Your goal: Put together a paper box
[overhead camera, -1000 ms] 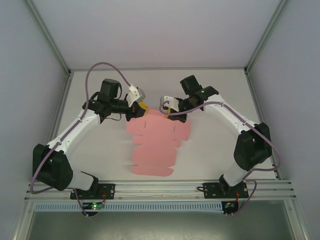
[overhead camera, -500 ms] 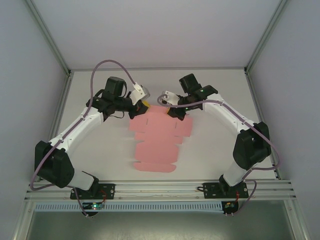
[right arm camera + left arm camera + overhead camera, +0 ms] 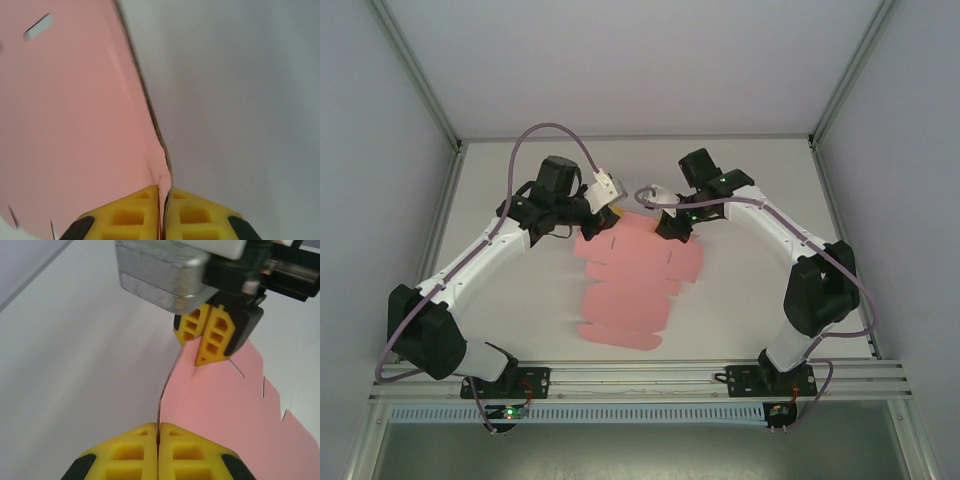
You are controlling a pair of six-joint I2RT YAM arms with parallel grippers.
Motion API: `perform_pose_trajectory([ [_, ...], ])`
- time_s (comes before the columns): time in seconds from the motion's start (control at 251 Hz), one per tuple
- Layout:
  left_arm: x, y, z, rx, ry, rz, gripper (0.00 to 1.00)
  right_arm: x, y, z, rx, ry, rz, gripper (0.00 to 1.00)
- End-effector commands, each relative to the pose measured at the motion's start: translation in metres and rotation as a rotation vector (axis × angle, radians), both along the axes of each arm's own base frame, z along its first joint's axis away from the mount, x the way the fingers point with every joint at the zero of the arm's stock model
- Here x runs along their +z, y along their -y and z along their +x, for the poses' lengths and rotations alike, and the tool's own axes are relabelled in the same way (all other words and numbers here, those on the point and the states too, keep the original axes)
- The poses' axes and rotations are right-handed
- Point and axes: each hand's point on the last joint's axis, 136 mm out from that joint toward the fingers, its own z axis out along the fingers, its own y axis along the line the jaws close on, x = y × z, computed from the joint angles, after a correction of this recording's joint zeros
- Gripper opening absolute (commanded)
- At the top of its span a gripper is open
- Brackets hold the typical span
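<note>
The paper box [image 3: 632, 285] is a flat pink die-cut sheet with flaps, lying mid-table with its far end raised. My left gripper [image 3: 612, 213] is shut on the sheet's far left corner. In the left wrist view the thin card edge [image 3: 167, 385] runs straight into the closed yellow jaws of the left gripper [image 3: 158, 427]. My right gripper [image 3: 659, 222] is shut on the far right part of the same edge. The right wrist view shows the card [image 3: 75, 120] pinched and slightly buckled in the right gripper [image 3: 164, 191]. The right gripper's fingers [image 3: 214, 335] also show in the left wrist view, close ahead.
The white tabletop [image 3: 760, 300] is bounded by grey walls and an aluminium frame post [image 3: 845, 85] at each back corner. The arm bases sit on the rail [image 3: 640, 378] at the near edge.
Both grippers shifted slightly, still holding up the sheet's far edge. The sheet's near end slid and swung a little to the left.
</note>
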Motion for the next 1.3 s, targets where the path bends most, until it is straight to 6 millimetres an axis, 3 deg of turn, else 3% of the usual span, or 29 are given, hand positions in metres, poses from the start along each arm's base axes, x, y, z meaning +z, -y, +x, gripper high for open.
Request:
perform_pose_trajectory([
  [0.0, -0.006, 0.010, -0.007, -0.032, 0.028, 0.008, 0.00, 0.034, -0.017, -0.031, 0.202, 0.078, 0.177, 0.11],
  [0.172, 0.001, 0.023, -0.034, -0.189, 0.013, -0.060, 0.00, 0.056, -0.027, -0.036, 0.251, 0.087, 0.275, 0.12],
  [0.439, 0.004, 0.024, -0.032, -0.178, 0.019, -0.085, 0.00, 0.063, -0.036, -0.026, 0.221, 0.059, 0.308, 0.18],
  [0.543, 0.004, 0.021, -0.024, -0.127, 0.024, -0.082, 0.00, 0.058, -0.037, -0.017, 0.165, 0.070, 0.263, 0.00],
  [0.642, 0.009, 0.019, -0.018, -0.079, 0.043, -0.098, 0.00, 0.050, -0.031, -0.011, 0.109, 0.076, 0.208, 0.00],
  [0.694, 0.012, 0.019, -0.018, -0.075, 0.059, -0.109, 0.00, 0.045, -0.028, -0.015, 0.118, 0.072, 0.193, 0.12],
  [0.738, 0.014, 0.019, -0.020, -0.081, 0.068, -0.115, 0.00, 0.041, -0.027, -0.019, 0.130, 0.067, 0.190, 0.14],
  [0.882, 0.016, 0.020, -0.023, -0.105, 0.083, -0.120, 0.00, 0.032, -0.025, -0.027, 0.158, 0.044, 0.179, 0.15],
  [1.046, 0.016, 0.019, -0.021, -0.092, 0.083, -0.114, 0.00, 0.031, -0.023, -0.026, 0.148, 0.040, 0.167, 0.09],
  [1.097, 0.015, 0.019, -0.016, -0.069, 0.076, -0.112, 0.00, 0.034, -0.025, -0.023, 0.131, 0.047, 0.177, 0.00],
  [1.241, 0.015, 0.022, 0.007, 0.074, 0.050, -0.118, 0.00, 0.040, -0.030, 0.002, -0.033, 0.126, 0.153, 0.00],
  [1.297, 0.015, 0.024, 0.020, 0.169, 0.075, -0.099, 0.08, 0.043, -0.033, 0.010, -0.109, 0.140, 0.155, 0.00],
])
